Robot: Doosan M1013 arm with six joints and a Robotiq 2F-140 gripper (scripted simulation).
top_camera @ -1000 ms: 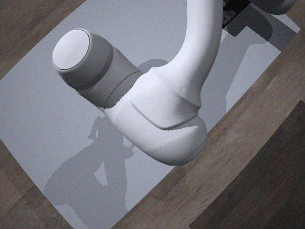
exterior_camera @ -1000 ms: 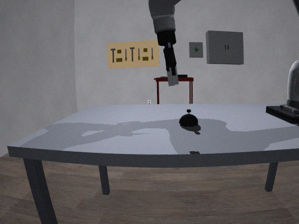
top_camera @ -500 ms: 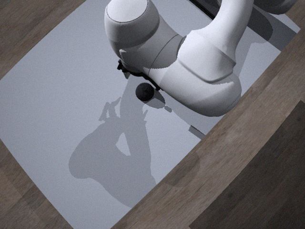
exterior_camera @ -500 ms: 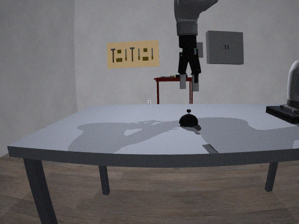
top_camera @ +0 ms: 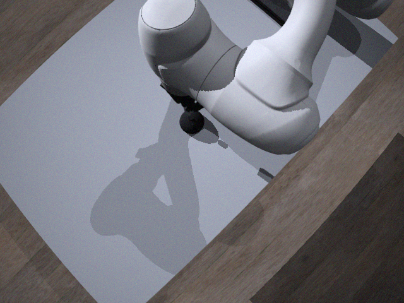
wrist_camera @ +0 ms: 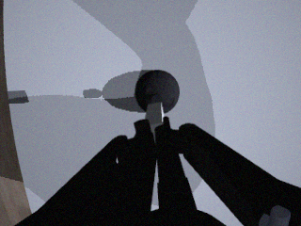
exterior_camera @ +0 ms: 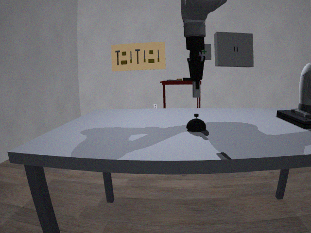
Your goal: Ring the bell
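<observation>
Fingers pressed together on nothing, the hand (exterior_camera: 196,93) hangs pointing straight down, directly above the black desk bell (exterior_camera: 196,125) and clear of its button (exterior_camera: 196,115). The bell sits mid-worktop (exterior_camera: 105,150) in the arm's shadow.

Smooth, rounded white-grey arm casings (top_camera: 261,98), thick and glossy, with thin dark seam lines circling the joints and a flat round end cap at 11 o'clock in the top view. Ribbed pale wrist collar above a matte black gripper (exterior_camera: 196,93), tapering to pale grey fingertip pads (wrist_camera: 154,113). Dark flat base plate (exterior_camera: 288,115).
</observation>
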